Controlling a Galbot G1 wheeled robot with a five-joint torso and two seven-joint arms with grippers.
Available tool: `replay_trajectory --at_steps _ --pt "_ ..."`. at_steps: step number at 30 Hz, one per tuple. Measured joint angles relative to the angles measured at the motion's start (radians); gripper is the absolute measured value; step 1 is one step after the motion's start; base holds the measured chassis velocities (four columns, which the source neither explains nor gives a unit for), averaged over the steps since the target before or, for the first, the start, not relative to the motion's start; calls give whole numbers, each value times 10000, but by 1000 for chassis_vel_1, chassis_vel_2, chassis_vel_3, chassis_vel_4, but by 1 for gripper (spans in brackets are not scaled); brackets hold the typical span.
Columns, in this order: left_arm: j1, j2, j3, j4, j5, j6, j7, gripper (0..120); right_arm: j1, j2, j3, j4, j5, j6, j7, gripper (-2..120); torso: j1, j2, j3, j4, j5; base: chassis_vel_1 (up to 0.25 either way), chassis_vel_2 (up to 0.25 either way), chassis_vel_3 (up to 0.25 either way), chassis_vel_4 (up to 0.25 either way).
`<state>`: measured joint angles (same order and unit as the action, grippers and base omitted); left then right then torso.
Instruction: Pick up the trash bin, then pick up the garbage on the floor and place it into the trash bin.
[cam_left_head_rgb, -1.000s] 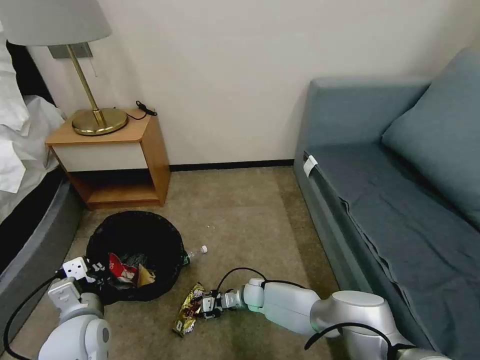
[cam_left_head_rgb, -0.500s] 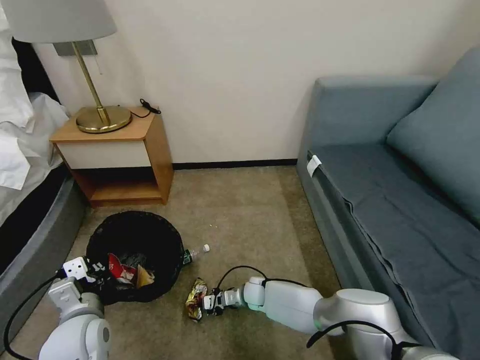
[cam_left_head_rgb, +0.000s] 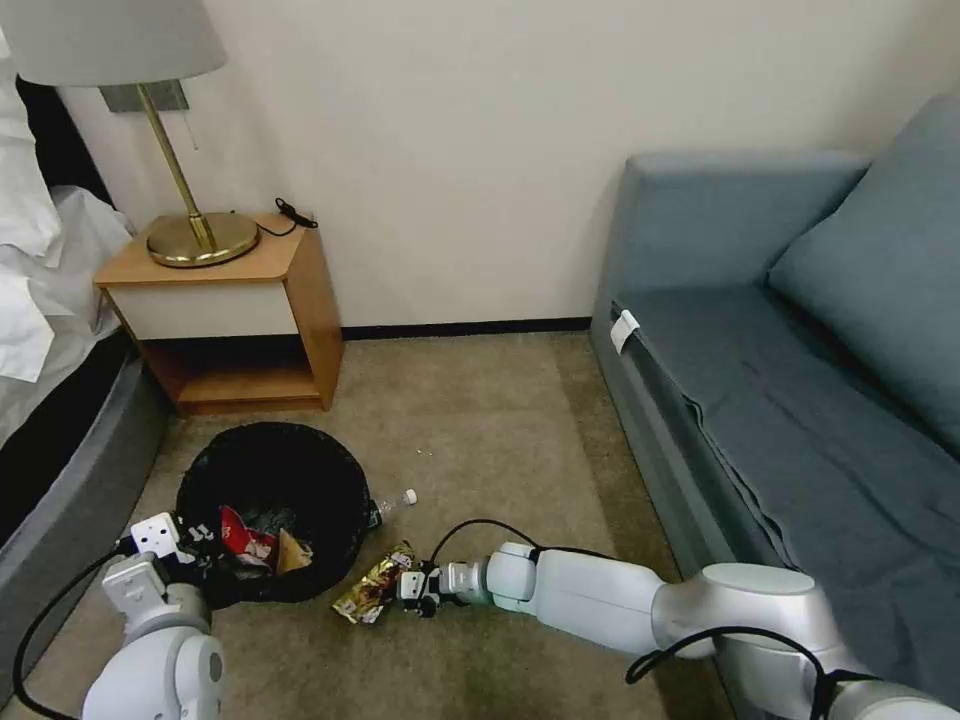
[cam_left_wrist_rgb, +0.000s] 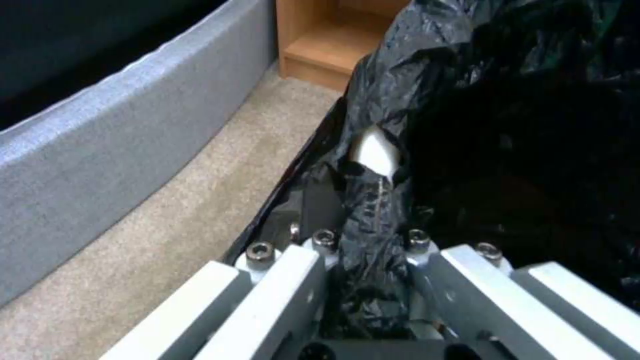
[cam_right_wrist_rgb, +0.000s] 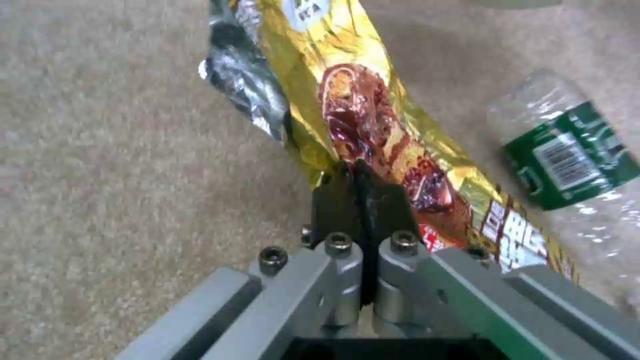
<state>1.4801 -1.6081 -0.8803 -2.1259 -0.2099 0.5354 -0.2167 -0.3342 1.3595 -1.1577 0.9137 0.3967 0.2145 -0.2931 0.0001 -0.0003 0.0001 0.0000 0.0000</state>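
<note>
The trash bin (cam_left_head_rgb: 272, 470), lined with a crinkly black bag, stands on the carpet at my left. My left gripper (cam_left_head_rgb: 196, 541) is shut on its near rim; the left wrist view shows this gripper (cam_left_wrist_rgb: 371, 220) pinching the bag-covered rim (cam_left_wrist_rgb: 375, 150). A red-and-white wrapper (cam_left_head_rgb: 240, 534) and brown paper (cam_left_head_rgb: 291, 552) lie inside the bin. My right gripper (cam_left_head_rgb: 410, 588) is low over the floor, shut on the long side of a gold snack wrapper (cam_left_head_rgb: 372, 598). In the right wrist view that gripper (cam_right_wrist_rgb: 360, 182) clamps the wrapper (cam_right_wrist_rgb: 353, 100). A small clear bottle (cam_left_head_rgb: 395, 503) (cam_right_wrist_rgb: 567, 150) lies beside the bin.
A wooden nightstand (cam_left_head_rgb: 240, 320) with a brass lamp (cam_left_head_rgb: 200, 238) stands behind the bin against the wall. The bed's grey edge (cam_left_head_rgb: 70, 480) runs along the left. A blue-grey sofa (cam_left_head_rgb: 780, 400) fills the right. Open carpet (cam_left_head_rgb: 480, 420) lies between them.
The gold wrapper has come into my right gripper's hold and now stretches toward the bin; the gripper moved slightly nearer the bin. The left gripper and bin stayed put.
</note>
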Motion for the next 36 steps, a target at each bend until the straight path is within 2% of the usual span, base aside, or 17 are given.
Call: replay_trajectory --at_steps 9,13,14,19,20,23,30,32,36 --pt "-24 0 -43 15 -21 57 -4 1 395 -960 125 953 247 -53 28 0 0 2 0 0 1 0 0 0 0" --pt "-60 0 -78 38 -42 85 -1 1 385 -1829 488 1351 246 -23 31 0 0 2 -1 2 3 0 0 0 0" --pt "-60 0 -78 38 -42 85 -1 1 385 -1829 488 1351 246 -23 31 0 0 2 -1 2 3 0 0 0 0" --pt "-128 0 -111 207 -39 92 5 1 392 -3524 1231 2262 280 39 25 0 0 2 -1 -3 3 0 0 0 0" --pt "-128 0 -111 207 -39 92 5 1 392 -3524 1231 2262 280 39 25 0 0 2 -1 -3 3 0 0 0 0" --pt "-157 0 -58 308 35 90 12 1 375 -4247 1991 2956 397 71 20 0 0 3 0 -3 -1 0 0 0 0" --pt "-198 0 66 436 195 64 26 1 205 -4769 3485 4389 824 -21 31 0 0 3 -1 0 3 0 0 0 0" --pt "-220 0 104 508 245 50 35 1 189 -4920 3983 5189 1024 -273 86 0 0 3 -2 1 0 0 0 0 0" --pt "-232 0 133 518 277 27 36 1 239 -4963 3914 5583 952 -429 301 0 -1 4 -1 1 -1 0 0 0 0"
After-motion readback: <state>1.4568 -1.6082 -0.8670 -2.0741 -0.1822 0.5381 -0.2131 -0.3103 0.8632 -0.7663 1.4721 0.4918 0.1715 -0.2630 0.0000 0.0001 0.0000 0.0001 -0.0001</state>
